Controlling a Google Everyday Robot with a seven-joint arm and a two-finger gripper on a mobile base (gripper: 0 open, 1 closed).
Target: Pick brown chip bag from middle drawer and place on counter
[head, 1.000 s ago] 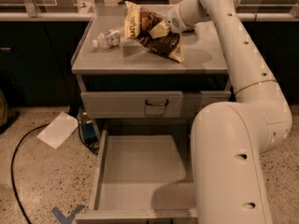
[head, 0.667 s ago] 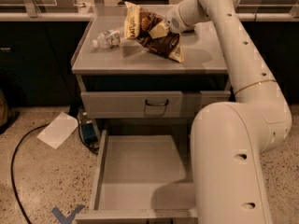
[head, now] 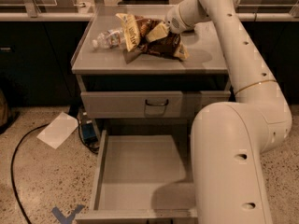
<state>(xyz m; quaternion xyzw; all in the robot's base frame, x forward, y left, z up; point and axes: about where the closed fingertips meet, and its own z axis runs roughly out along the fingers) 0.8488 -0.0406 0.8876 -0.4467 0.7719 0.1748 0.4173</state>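
Camera view: gripper [head: 160, 31] sits on the brown chip bag [head: 161, 45], which lies mid-counter [head: 205, 57]; it is not clamped. Bag lettering is unreadable. Clear bottle [head: 107, 38] lies at the bag's 9 o'clock. Bare counter runs to the 3 o'clock rim. Middle drawer [head: 140, 164] stands open at 6 o'clock.

Brown chip bag [head: 156, 45] on counter [head: 208, 59], bottle [head: 108, 38] just left, claw [head: 160, 31] over bag

Dimly warm-lit end effector [head: 160, 30] over counter [head: 208, 55]

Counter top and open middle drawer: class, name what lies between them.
Camera view: a closed handled drawer; the gripper sits at the brown chip bag above.
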